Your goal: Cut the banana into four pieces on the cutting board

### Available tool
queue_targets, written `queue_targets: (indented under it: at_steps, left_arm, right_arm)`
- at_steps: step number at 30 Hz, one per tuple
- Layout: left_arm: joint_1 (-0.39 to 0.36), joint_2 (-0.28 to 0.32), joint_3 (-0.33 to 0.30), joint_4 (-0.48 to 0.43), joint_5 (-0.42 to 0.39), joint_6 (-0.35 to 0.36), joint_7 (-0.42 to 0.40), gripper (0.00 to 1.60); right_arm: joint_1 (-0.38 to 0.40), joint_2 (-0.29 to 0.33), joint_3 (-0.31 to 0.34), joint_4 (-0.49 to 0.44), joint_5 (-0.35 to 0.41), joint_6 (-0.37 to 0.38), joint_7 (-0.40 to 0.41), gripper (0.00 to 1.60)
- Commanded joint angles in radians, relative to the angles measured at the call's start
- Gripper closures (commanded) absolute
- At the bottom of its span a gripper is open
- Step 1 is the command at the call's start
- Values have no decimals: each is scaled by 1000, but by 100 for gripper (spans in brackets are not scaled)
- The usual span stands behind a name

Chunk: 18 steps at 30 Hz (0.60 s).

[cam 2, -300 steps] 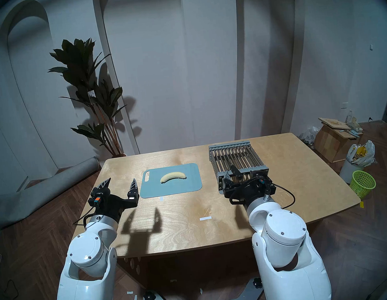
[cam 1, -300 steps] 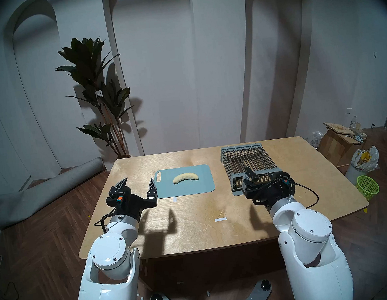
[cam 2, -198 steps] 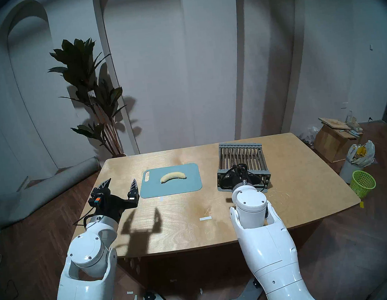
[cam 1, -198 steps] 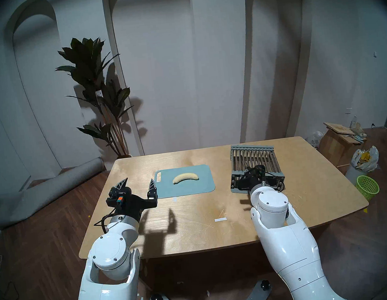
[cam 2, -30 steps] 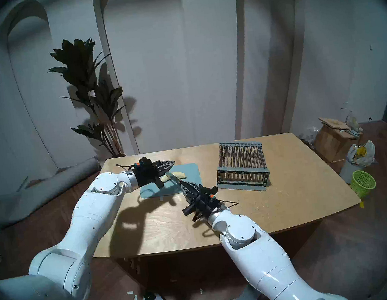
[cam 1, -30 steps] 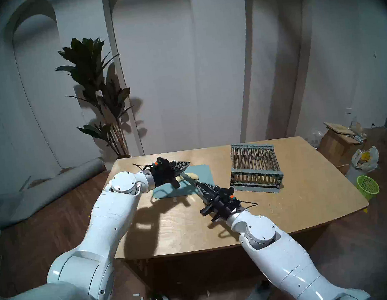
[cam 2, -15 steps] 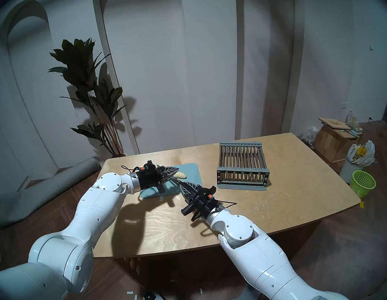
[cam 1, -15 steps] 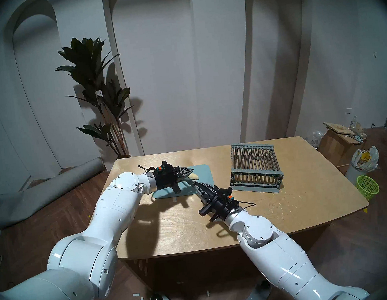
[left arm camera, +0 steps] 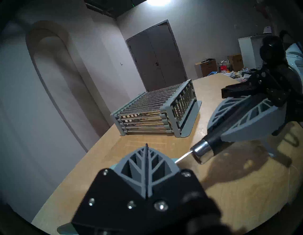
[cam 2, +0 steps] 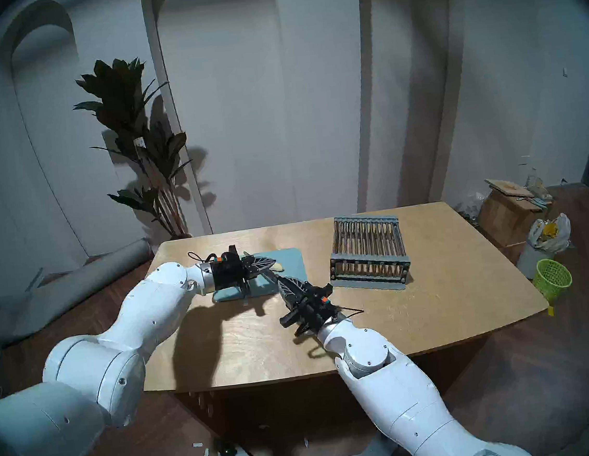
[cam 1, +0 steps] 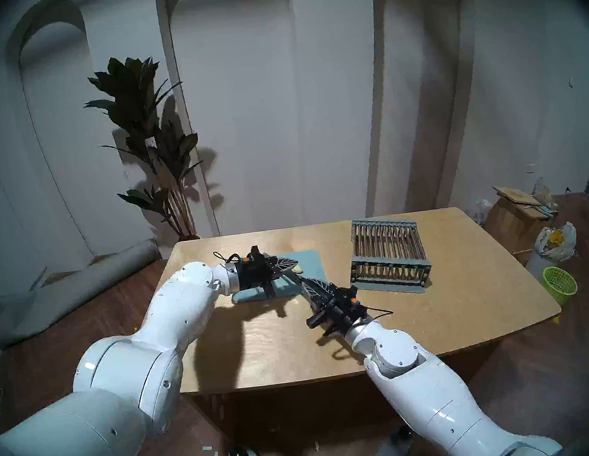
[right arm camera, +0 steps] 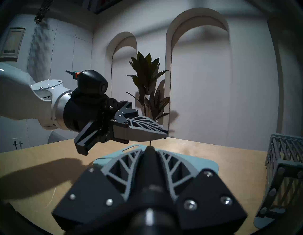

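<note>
The light blue-grey cutting board (cam 1: 313, 262) lies at mid-table and also shows in the right wrist view (right arm camera: 208, 162). My left gripper (cam 1: 291, 261) is shut, lies flat and reaches over the board from the left. It covers most of the banana (cam 1: 298, 268); only a pale end shows past its fingertips (cam 2: 278, 267). Whether it touches the banana I cannot tell. My right gripper (cam 1: 305, 281) is shut on a knife (left arm camera: 202, 151) at the board's near right corner. The blade (cam 1: 290, 277) points toward the banana under the left fingers.
A grey slatted rack (cam 1: 388, 255) stands skewed on the wooden table (cam 1: 440, 315), right of the board and close to my right gripper. A green basket (cam 1: 559, 283), bags and boxes stand on the floor at right. A plant (cam 1: 154, 146) stands behind the table.
Since ten seconds ago my right gripper took the knife from the rack, which got skewed. In the last second my left gripper slid right over the banana; the knife drew back, then forward.
</note>
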Motion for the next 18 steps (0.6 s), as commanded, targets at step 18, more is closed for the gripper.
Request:
queue_targets:
  at_steps: [18]
  left_arm:
    - [-113, -35, 51, 167, 44, -110, -15, 160]
  right_arm:
    - [58, -34, -12, 30, 64, 49, 63, 160]
